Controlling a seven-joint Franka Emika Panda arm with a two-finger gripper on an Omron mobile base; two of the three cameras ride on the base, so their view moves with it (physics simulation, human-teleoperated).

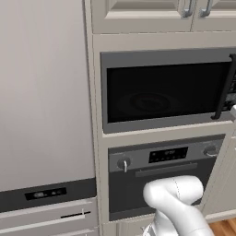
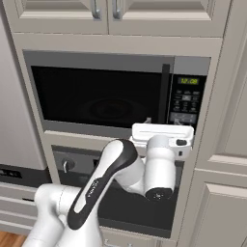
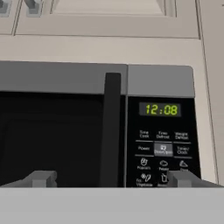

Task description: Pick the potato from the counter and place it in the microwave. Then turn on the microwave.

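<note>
Facing the shut microwave (image 3: 96, 131), your gripper (image 3: 109, 178) stands spread and empty. Take its stiff handle (image 3: 111, 131) mid-length; expect a light, firm pull.

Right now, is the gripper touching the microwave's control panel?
Cannot tell. In the hand view the open gripper sits close before the microwave, fingertips overlapping door and control panel; no view shows gap or contact plainly.
</note>
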